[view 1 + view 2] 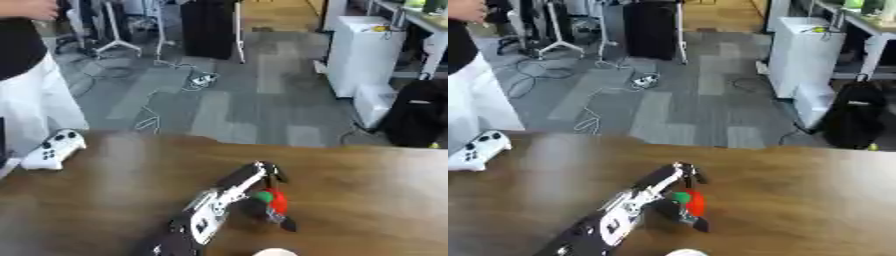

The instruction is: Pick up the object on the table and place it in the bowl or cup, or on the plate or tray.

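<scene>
Red and green fruit point(274, 200), perhaps a strawberry-like toy, is held in the left hand point(265, 192) above the wooden desk point(367, 200), near the lower middle of both views. The fingers are curled around it, with the green top turned towards the arm and the red body showing on the hand's right side; a dark shadow lies on the desk just below, so the fruit is judged to be lifted clear rather than resting. The arm comes in from the lower left and stretches forward, presumably to carry the fruit to a container. At the bottom edge a pale rounded rim point(274, 252) is just seen, possibly the bowl or plate, though too little shows to be sure. The right hand is not seen in either view. A white game controller point(54, 148) lies at the desk's far left, well apart and not involved.
</scene>
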